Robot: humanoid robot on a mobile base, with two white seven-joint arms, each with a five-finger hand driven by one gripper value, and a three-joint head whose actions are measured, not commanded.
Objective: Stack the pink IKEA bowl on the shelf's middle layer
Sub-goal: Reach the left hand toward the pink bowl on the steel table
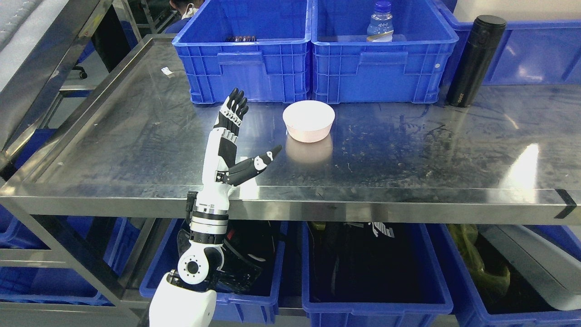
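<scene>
Steel shelf (pixel 136 136): pink bowl (pixel 308 121) right of open-fingered left hand (pixel 233 136), apart.

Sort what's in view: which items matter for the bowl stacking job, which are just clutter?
Job:
pink bowl, upright on the steel shelf
left hand, open, raised left of the bowl, not touching it

Clutter:
two blue crates at the back
water bottle in the right crate
black flask standing right of the crates
blue bins below

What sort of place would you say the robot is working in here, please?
Probably a lab or warehouse-style test area. A stainless steel shelf carries blue plastic crates, with more crates stored below. The left hand reaches over it, open, towards a pink bowl, and a person sits behind.
</scene>
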